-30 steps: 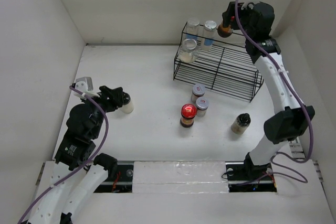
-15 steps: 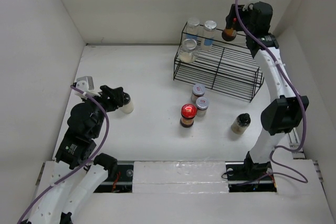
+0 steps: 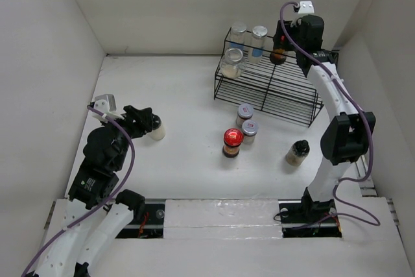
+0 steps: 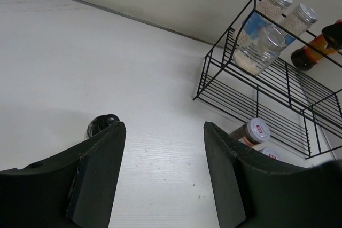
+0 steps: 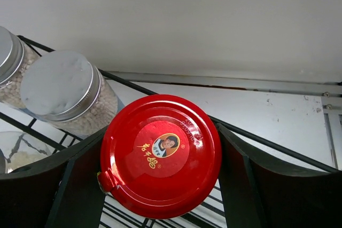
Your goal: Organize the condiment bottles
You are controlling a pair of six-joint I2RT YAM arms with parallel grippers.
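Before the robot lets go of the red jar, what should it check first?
1. Right gripper clamped on the red-lidded jar: ok.
2. Jar above the top shelf of the rack: ok.
3. Jar's bottom resting on that shelf: cannot tell.
4. Gap to the nearest silver-lidded jar: ok, close but apart.
5. Left gripper far from the rack: ok.

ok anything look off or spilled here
Nothing looks spilled or broken. One small oddity: the black-lidded jar sits beside the left gripper's open fingers, not between them. The right gripper holds a red-lidded jar at the wire rack's top shelf.
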